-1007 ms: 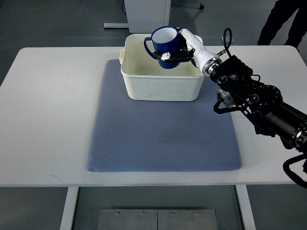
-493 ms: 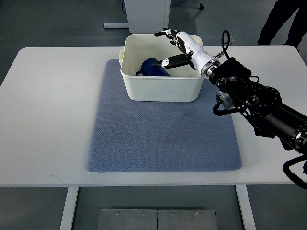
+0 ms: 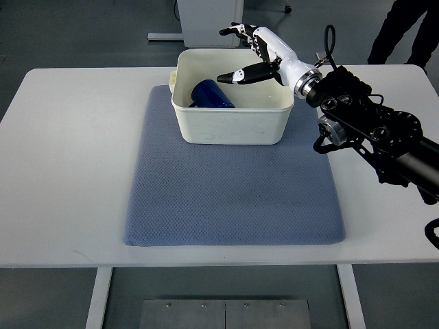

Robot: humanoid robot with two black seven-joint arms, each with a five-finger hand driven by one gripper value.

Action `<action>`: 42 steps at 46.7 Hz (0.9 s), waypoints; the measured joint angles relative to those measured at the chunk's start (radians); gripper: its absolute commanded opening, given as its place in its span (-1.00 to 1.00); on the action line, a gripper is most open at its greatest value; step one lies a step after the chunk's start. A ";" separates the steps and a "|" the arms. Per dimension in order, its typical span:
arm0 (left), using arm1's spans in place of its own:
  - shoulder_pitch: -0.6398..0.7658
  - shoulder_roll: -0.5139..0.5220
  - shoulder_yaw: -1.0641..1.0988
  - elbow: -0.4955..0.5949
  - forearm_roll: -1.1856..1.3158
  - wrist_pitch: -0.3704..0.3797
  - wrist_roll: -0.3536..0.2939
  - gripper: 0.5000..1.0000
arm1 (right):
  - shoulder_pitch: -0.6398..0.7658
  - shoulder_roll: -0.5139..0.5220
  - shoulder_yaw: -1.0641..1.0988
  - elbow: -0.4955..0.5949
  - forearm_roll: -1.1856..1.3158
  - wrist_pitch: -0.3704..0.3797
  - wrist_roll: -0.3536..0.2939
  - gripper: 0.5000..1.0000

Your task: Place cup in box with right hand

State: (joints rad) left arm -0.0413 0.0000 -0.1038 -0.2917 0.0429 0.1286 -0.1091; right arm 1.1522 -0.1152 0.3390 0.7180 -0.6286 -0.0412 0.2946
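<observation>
One blue cup (image 3: 211,95) lies inside the one white box (image 3: 233,125) at upper centre, the right robot hand (image 3: 255,53) above, fingers spread, empty.

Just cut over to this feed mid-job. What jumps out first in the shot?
The dark blue cup lies on its side inside the white box, which sits at the far edge of the blue-grey mat. Above the box's far right corner, the right robot hand hovers with fingers spread, holding nothing. A person's dark trouser legs stand beyond the table's far right corner.
</observation>
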 measured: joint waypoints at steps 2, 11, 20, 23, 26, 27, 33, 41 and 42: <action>0.000 0.000 0.000 0.000 0.000 0.000 0.000 1.00 | 0.000 -0.022 0.001 0.015 0.010 0.000 0.000 0.98; 0.000 0.000 0.000 0.000 0.000 0.000 0.000 1.00 | -0.001 -0.100 0.024 0.040 0.081 0.002 0.000 0.98; 0.000 0.000 0.000 -0.001 0.000 0.000 0.000 1.00 | -0.033 -0.163 0.101 0.042 0.103 0.027 -0.003 0.98; 0.000 0.000 0.000 -0.001 0.000 0.000 0.000 1.00 | -0.055 -0.182 0.144 0.042 0.103 0.037 -0.013 0.98; 0.000 0.000 0.000 0.000 0.000 -0.001 0.000 1.00 | -0.075 -0.192 0.178 0.040 0.103 0.045 -0.025 0.98; 0.000 0.000 0.000 0.000 0.000 -0.001 0.000 1.00 | -0.085 -0.194 0.193 0.040 0.103 0.050 -0.029 0.98; 0.000 0.000 0.000 0.000 0.000 -0.001 0.000 1.00 | -0.144 -0.199 0.262 0.035 0.104 0.062 -0.032 0.98; 0.000 0.000 0.000 0.000 0.000 0.000 0.000 1.00 | -0.215 -0.195 0.333 0.016 0.104 0.063 -0.037 0.98; 0.000 0.000 0.000 0.000 0.000 0.000 0.000 1.00 | -0.219 -0.193 0.340 0.011 0.104 0.063 -0.037 0.98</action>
State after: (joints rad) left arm -0.0414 0.0000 -0.1040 -0.2918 0.0430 0.1284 -0.1089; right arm 0.9327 -0.3085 0.6787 0.7291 -0.5246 0.0216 0.2578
